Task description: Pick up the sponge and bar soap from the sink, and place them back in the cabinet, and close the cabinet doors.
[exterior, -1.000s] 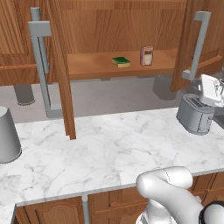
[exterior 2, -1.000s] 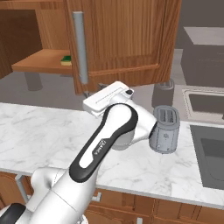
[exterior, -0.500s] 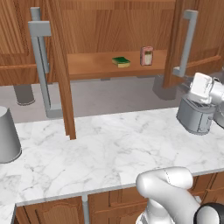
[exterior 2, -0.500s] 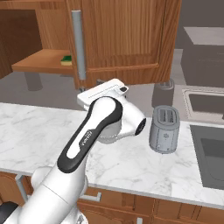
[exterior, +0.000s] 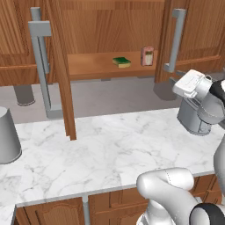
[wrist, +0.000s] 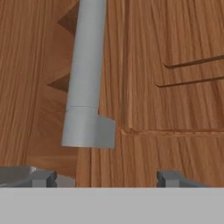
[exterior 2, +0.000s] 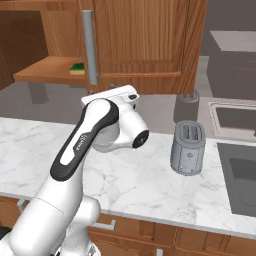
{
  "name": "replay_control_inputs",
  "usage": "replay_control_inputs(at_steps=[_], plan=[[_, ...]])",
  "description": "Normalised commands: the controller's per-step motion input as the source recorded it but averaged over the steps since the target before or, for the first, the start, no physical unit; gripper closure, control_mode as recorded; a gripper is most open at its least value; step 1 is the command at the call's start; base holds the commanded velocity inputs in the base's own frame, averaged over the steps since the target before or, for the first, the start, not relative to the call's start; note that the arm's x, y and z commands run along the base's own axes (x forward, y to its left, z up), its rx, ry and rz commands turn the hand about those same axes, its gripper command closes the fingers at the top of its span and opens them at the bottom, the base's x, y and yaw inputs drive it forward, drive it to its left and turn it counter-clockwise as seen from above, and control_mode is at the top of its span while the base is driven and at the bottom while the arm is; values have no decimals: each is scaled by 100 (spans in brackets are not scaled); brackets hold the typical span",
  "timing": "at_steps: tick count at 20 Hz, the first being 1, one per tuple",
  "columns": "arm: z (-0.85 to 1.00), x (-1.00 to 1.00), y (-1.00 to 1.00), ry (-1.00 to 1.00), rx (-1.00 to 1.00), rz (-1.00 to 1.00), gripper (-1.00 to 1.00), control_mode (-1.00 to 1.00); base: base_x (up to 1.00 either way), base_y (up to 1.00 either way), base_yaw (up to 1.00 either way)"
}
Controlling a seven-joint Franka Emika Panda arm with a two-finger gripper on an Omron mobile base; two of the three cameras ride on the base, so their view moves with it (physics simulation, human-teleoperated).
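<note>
My gripper faces a cabinet door at close range in the hand view, its two dark fingertips set wide apart with nothing between them, the grey bar handle of that door rising just above and beyond the left tip. Seen from the left base camera, my white arm stands at the right of the marble counter, directly in front of the grey toaster, below the right door and its handle. The cabinet stands open between the two doors, the left door swung out edge-on toward the counter with its long handle turned to the left. On the wooden shelf inside, the sponge lies flat, green side up, and the bar soap stands upright just to its right, the two close but apart. From the right base camera the sponge shows at the shelf's edge beside a door handle, my arm bends over the counter, the toaster stands to its right, and the dark sink lies at the far right. A grey cylindrical canister sits at the counter's left end.
</note>
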Motion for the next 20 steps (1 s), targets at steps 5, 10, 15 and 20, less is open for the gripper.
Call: replay_control_inputs(at_steps=[5, 10, 15, 20], plan=[[13, 40, 4, 0, 0, -10, -100, -100, 0, 0, 0], [8, 32, 3, 0, 0, -9, -100, -100, 0, 0, 0], [3, 25, 4, 1, 0, -9, -100, -100, 0, 0, 0], [0, 21, 3, 1, 0, -8, -100, -100, 0, 0, 0]])
